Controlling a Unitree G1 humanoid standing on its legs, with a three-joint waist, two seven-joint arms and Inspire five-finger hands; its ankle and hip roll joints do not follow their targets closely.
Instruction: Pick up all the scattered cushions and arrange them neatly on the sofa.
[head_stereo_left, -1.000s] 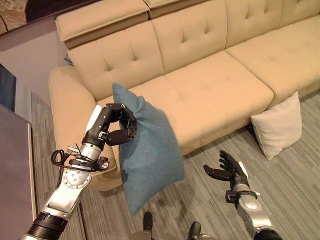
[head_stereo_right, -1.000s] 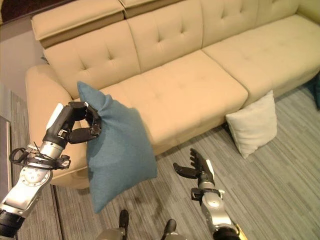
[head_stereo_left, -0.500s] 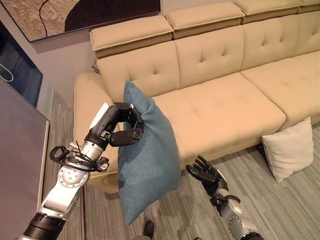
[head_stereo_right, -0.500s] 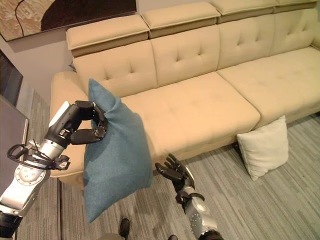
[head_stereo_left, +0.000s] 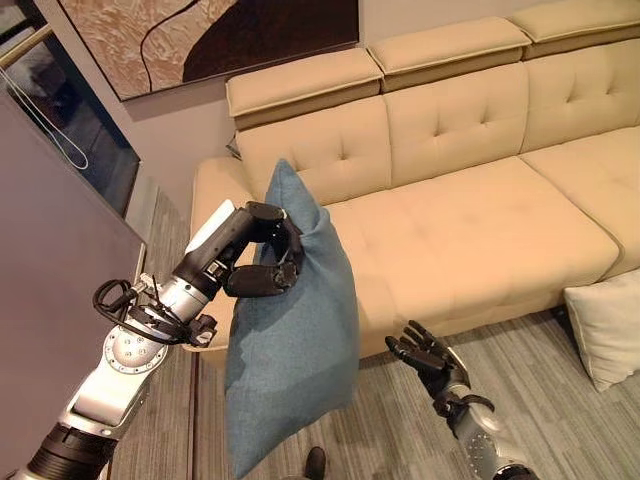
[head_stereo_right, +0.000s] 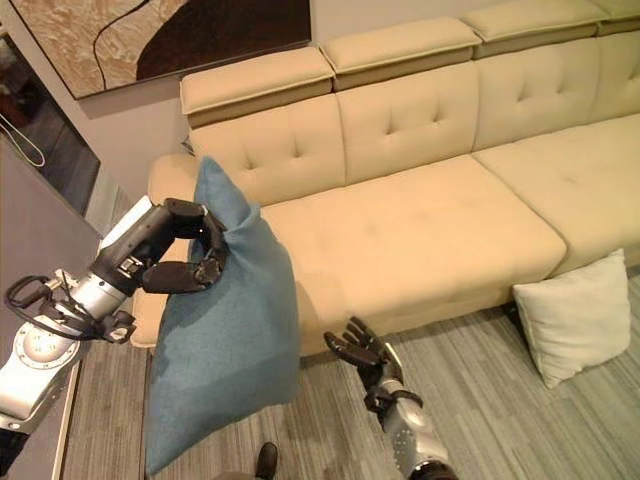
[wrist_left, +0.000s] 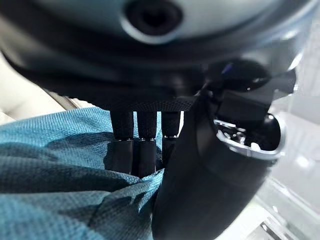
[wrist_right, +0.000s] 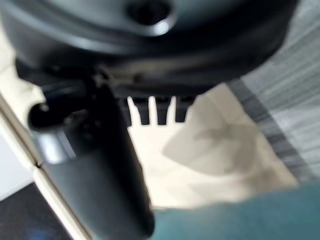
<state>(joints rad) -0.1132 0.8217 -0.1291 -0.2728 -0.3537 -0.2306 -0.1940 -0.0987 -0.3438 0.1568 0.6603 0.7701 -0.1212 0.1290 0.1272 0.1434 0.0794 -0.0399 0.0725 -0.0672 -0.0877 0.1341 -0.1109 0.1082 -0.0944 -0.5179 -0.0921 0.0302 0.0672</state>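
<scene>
Below my left hand (head_stereo_left: 262, 262) hangs the blue cushion (head_stereo_left: 293, 340), pinched at its upper edge by curled fingers and thumb, long axis near vertical, bottom corner pointing at the floor. It's soft woven fabric, slack and creased at the pinch; the left wrist view shows the coarse weave bunched under the fingers (wrist_left: 139, 150). The sofa (head_stereo_left: 470, 215) lies just beyond and to the right of that hand, its tufted beige seat bare, so I judge the left arm must swing the cushion over the seat edge. My right hand (head_stereo_left: 428, 355) is low, to the right of the cushion, fingers spread and holding nothing. A white cushion (head_stereo_right: 574, 315) leans on the sofa front, well apart on the right-hand side, plump and square.
</scene>
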